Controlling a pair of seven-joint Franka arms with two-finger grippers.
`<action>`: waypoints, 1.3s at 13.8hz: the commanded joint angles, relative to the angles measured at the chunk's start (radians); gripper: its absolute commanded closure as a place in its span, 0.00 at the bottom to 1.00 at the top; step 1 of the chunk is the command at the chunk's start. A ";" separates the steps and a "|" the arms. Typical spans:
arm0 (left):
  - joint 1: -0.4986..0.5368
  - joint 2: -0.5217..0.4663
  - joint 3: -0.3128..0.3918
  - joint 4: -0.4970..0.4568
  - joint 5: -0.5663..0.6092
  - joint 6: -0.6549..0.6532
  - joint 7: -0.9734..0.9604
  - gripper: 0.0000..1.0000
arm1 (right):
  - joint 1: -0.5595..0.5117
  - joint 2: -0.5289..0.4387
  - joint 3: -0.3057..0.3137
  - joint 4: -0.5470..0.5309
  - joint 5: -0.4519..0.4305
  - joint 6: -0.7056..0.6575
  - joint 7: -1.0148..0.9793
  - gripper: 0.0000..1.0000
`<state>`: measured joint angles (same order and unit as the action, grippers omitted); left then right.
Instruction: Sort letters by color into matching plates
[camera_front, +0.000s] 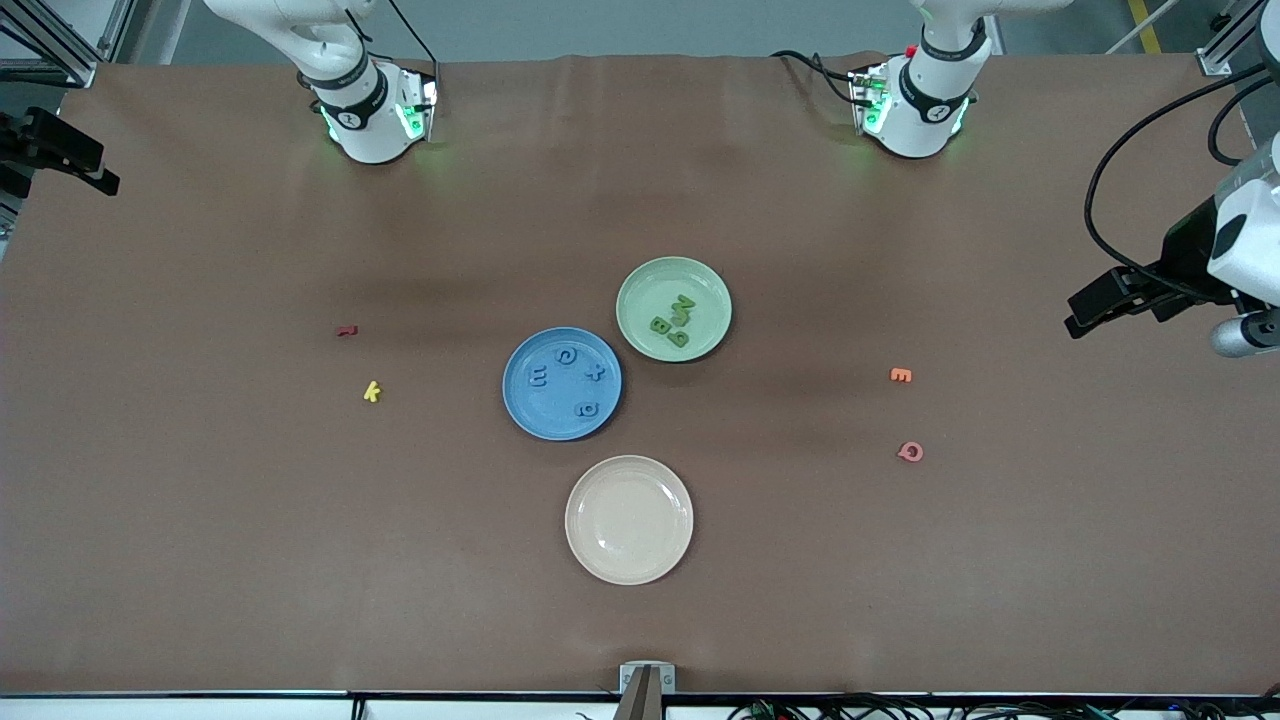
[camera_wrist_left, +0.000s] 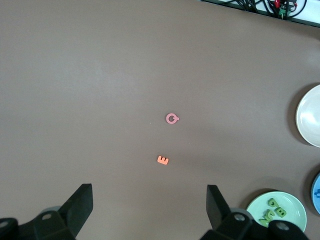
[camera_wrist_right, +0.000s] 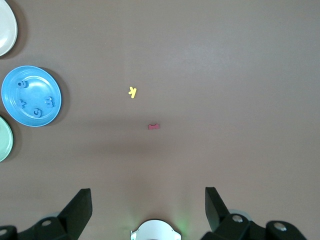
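mid-table, blue letters (camera_front: 566, 378) lie in blue plate (camera_front: 522, 405), green letters (camera_front: 673, 322) in green plate (camera_front: 700, 280): sorted. left gripper (camera_wrist_left: 150, 207) and right gripper (camera_wrist_right: 148, 207), both wide and empty, wait over the table ends.

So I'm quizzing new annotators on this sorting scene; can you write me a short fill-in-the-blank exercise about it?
1. The blue plate holds ____ blue letters.
2. The green letters lie in the ____ plate.
3. The cream plate holds ____ letters.
4. The left gripper and the right gripper both have ____ jaws.

Missing words: four; green; no; open
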<state>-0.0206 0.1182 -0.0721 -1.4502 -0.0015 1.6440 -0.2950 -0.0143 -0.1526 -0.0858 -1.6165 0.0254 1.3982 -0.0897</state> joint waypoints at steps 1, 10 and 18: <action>0.002 0.005 0.003 0.016 0.006 -0.003 -0.009 0.00 | 0.005 -0.022 -0.003 -0.016 0.007 -0.001 0.001 0.00; -0.039 0.032 -0.043 0.007 0.124 -0.153 -0.007 0.00 | 0.007 -0.022 -0.002 -0.016 -0.022 0.019 -0.012 0.00; -0.025 -0.060 -0.144 -0.027 0.113 -0.167 -0.104 0.00 | 0.007 -0.022 0.000 -0.019 -0.022 0.021 -0.012 0.00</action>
<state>-0.0588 0.1115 -0.1985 -1.4481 0.0988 1.4874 -0.3802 -0.0138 -0.1526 -0.0854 -1.6165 0.0147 1.4100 -0.0910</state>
